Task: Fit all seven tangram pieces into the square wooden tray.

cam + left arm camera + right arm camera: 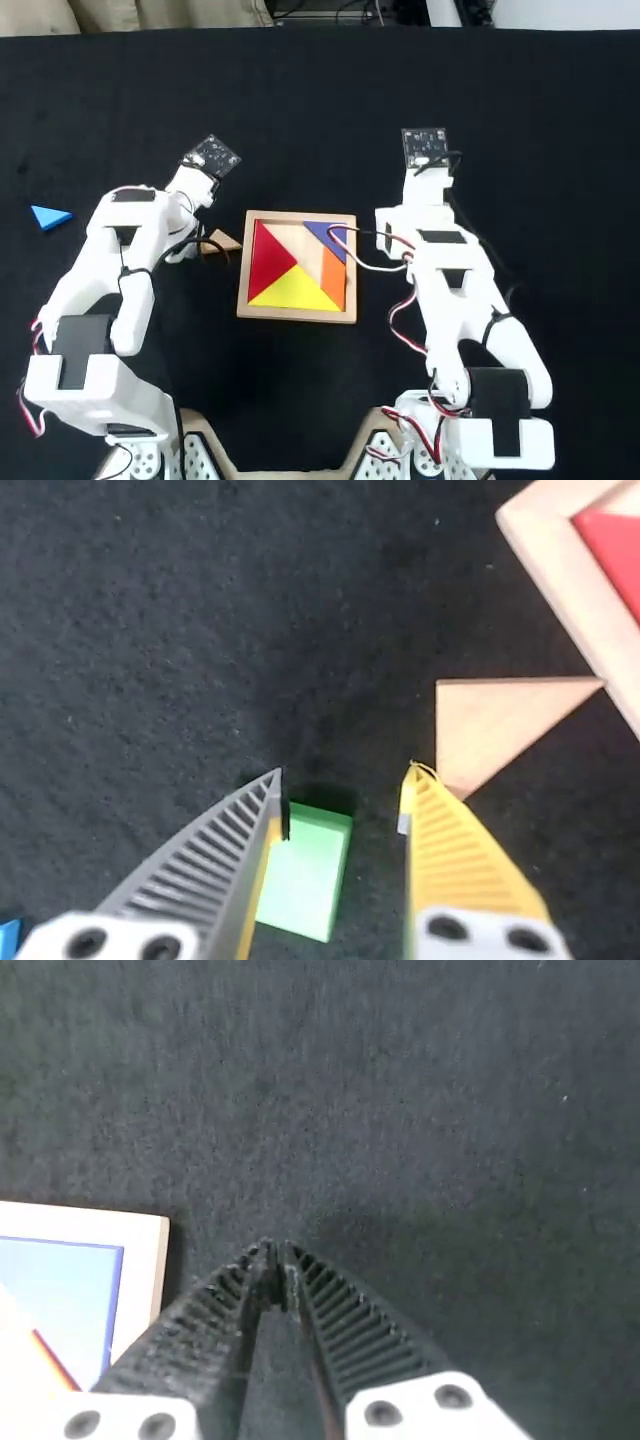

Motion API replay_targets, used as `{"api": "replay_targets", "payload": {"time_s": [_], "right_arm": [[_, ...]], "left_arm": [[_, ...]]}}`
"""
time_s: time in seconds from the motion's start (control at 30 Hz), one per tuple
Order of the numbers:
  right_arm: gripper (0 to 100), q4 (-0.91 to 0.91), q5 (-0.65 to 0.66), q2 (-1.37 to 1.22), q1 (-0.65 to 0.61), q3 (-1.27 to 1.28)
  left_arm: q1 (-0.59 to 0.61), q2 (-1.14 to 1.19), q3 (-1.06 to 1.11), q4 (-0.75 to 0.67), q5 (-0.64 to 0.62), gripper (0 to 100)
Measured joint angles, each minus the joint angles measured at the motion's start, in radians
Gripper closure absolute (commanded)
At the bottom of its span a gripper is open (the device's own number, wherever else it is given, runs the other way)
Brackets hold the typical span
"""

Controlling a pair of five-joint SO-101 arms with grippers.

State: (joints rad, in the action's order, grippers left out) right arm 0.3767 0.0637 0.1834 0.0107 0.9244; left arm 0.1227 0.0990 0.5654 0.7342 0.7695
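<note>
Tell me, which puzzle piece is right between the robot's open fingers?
The green piece, lying between the left gripper's open jaws. The plain wooden triangle lies just outside them, and the blue triangle sits far off.

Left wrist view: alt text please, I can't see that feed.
The left claw hangs open over a green piece on the black cloth. A wooden triangle lies apart from the green piece, beside the wooden tray.

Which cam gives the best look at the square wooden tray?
High view: the whole square wooden tray, all four sides. Left wrist view catches one tray corner with a red piece; right wrist view another corner with a blue piece.
</note>
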Motion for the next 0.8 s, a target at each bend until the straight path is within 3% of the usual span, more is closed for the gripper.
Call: {"api": "replay_targets", "payload": {"time_s": [0.2,0.5,0.8], "right_arm": [[98.7,0.000,0.000,0.000,0.000,0.000],[98.7,0.000,0.000,0.000,0.000,0.000],[98.7,0.000,0.000,0.000,0.008,0.000]], "left_arm": [[-0.025,-0.032,0.038,-0.003,-0.005,80],[-0.239,-0.155,0.137,0.006,-0.069,80],[-0.143,-0.347,0.140,0.008,-0.092,80]]}}
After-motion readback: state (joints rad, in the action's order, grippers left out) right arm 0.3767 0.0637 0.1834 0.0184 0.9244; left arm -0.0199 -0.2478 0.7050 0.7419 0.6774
